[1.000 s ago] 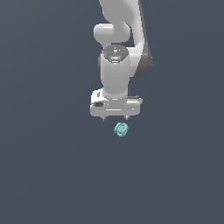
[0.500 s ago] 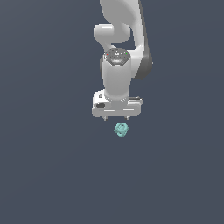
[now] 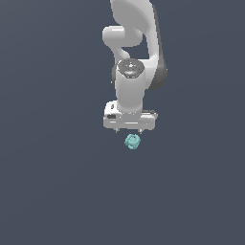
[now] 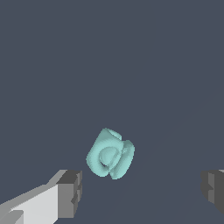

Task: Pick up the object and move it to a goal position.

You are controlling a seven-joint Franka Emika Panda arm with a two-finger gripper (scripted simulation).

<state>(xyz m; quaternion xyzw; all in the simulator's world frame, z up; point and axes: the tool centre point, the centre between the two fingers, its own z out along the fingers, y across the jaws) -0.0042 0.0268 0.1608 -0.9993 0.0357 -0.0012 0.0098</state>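
1. The white arm point(image 3: 139, 57) hangs over the plain dark grey surface point(image 3: 52, 182), whose edges and corners are out of view.
2. The gripper point(image 3: 129, 130) points down with its jaws spread wide and nothing between the pads point(image 4: 70, 192).
3. The teal object point(image 3: 132, 141) lies on the surface just below the fingertips, apart from both.

White arm hangs vertical, wrist pointing straight down. Gripper point(image 3: 129, 130) level, jaws spread wide, grey fingertips point(image 4: 70, 193) well apart, nothing held.
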